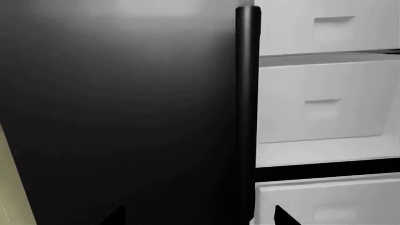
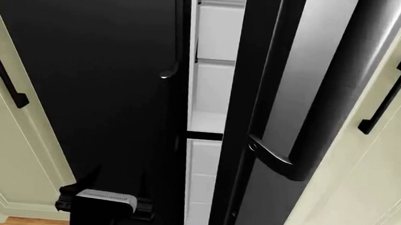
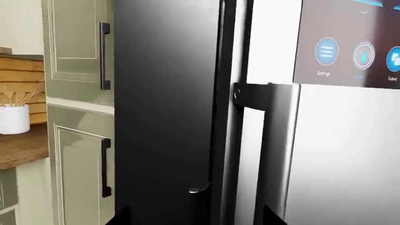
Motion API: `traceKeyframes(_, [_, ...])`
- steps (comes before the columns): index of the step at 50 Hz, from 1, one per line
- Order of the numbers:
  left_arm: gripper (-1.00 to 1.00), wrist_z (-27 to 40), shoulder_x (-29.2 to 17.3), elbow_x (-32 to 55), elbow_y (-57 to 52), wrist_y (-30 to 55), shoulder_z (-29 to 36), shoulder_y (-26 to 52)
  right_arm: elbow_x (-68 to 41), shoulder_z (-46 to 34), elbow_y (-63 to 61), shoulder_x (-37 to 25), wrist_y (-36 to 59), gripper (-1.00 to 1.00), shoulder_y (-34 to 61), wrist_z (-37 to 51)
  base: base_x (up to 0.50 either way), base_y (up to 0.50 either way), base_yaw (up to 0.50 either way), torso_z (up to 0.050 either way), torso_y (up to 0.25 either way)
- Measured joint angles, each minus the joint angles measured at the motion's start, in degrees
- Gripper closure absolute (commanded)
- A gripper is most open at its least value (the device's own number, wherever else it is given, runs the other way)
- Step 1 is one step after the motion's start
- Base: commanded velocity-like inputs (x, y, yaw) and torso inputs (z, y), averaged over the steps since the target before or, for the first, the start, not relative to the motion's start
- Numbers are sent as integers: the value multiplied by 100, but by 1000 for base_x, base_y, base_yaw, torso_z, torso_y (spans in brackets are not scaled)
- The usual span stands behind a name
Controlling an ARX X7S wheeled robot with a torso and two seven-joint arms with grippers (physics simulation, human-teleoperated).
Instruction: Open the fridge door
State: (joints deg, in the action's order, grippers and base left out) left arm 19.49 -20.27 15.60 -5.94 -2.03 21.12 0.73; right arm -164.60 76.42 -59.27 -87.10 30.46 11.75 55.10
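Note:
The fridge door is the wide glossy black one on the left of the head view, with the lower end of its slim handle near its free edge. It is shut; the door to its right stands slightly ajar, and white shelves show in the gap. My left gripper is open, low in front of this door; its wrist view shows the door face, a dark vertical bar at the door's free side and white bins beyond. My right gripper is open, facing the door and its handle tip. Neither gripper holds anything.
The narrower black door with a broad handle and a touch panel is to the right. Cream cabinet doors with black handles flank the fridge. A wooden counter with a white cup is nearby.

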Motion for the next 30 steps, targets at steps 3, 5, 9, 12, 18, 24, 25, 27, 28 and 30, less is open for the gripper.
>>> traceKeyframes(3, [-100,2,-7,10,-11,3,-1,-2,62,321,-19,-75,-115,-100,-266,-116,0,0,0,0,0])
traceKeyframes(5, [-100,4,-11,15,-17,4,0,-3,120,479,-28,-114,-187,-100,-411,-196,0,0,0,0,0])
traceKeyframes(9, [-100,7,-17,22,-28,5,4,-7,257,694,-42,-172,-322,-100,-645,-367,0,0,0,0,0])
traceKeyframes(12, [-100,8,-21,24,-32,3,9,-9,398,775,-50,-203,-417,-100,-795,-513,0,0,0,0,0])
traceKeyframes(18, [-100,8,-30,34,-40,-2,16,-14,824,705,-59,-242,-663,-100,-1146,-891,0,0,0,0,0])
traceKeyframes(24, [-100,7,-40,52,-49,-7,18,-16,1431,293,-64,-264,-1083,-100,-1698,-1486,0,0,0,0,0])
traceKeyframes(25, [-100,6,-43,56,-52,-7,17,-16,1504,136,-37,-188,-1068,-100,-1699,-1511,0,0,0,0,0])
traceKeyframes(27, [-100,6,-47,66,-55,-7,15,-15,1764,-375,5,180,-1032,-100,-1479,-1316,0,0,0,0,0])
traceKeyframes(28, [-100,6,-49,71,-57,-7,14,-15,1873,-715,27,460,-1025,-100,-1261,-1111,0,0,0,0,0])
traceKeyframes(30, [-100,6,-53,81,-62,-5,11,-14,2089,-1537,83,1161,-1005,-100,-650,-672,0,0,0,0,0])
